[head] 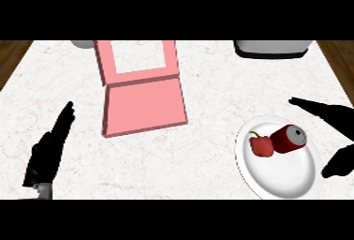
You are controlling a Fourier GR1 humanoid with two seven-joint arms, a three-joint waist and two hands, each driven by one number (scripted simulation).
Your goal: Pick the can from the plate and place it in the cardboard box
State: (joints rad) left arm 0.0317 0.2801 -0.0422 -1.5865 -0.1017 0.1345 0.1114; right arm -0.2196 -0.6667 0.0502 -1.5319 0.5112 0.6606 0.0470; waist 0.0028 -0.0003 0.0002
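A red can (289,139) with a silver top lies tilted on a white plate (280,176) at the lower right of the counter. A red bell pepper (261,145) sits beside it on the same plate, to its left. My right hand (337,119) is open just right of the plate, fingers spread above and thumb below, apart from the can. A pink box (142,86) with its lid flap laid forward stands at the upper middle. My left hand (48,152) rests open at the lower left, fingers straight and pointing up.
A grey appliance (271,48) stands at the counter's back right, and a small grey object (82,44) shows at the back left. Dark wood flooring (12,56) borders the marble counter on both sides.
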